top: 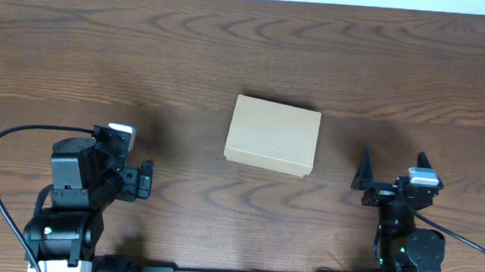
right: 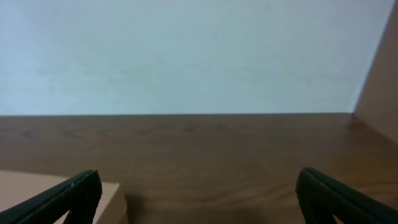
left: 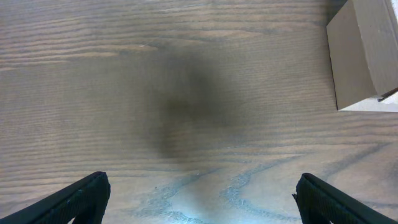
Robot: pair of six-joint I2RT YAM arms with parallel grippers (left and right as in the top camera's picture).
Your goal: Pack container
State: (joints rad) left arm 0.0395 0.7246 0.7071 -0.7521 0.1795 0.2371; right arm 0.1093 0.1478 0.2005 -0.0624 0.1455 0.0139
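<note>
The container (top: 274, 135) is a small plain tan cardboard box with its lid shut, in the middle of the wooden table. Its corner shows at the top right of the left wrist view (left: 364, 53) and at the bottom left of the right wrist view (right: 62, 199). My left gripper (top: 143, 180) is open and empty, low at the front left, well apart from the box. My right gripper (top: 392, 170) is open and empty at the front right, fingers pointing away from me. No pens or cutters are in view.
The dark wood table (top: 248, 52) stretches to a pale wall at the back (right: 186, 56). A black cable (top: 5, 151) loops beside the left arm. A tan panel edge (right: 382, 87) stands at the right of the right wrist view.
</note>
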